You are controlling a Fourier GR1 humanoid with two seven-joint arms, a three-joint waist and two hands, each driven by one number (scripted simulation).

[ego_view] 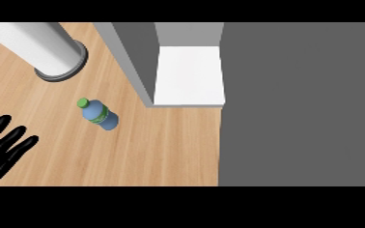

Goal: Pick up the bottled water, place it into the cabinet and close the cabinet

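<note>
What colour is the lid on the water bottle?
Green. The cap on the bottled water shows best in the head view.

— What's the desk like?
— The desk (164,149) is light wood, its grain running slantwise.
— And around it?
— A white cylinder (39,43) on a dark round base stands at 10 o'clock. A flat dark grey surface (292,106) fills 3 o'clock.

Bottled water (98,114): on the counter (164,154), left of the cabinet (189,75).
Cylinder (44,48): left of the cabinet, farther back.
Left hand (13,147): well left of the cabinet.
</note>
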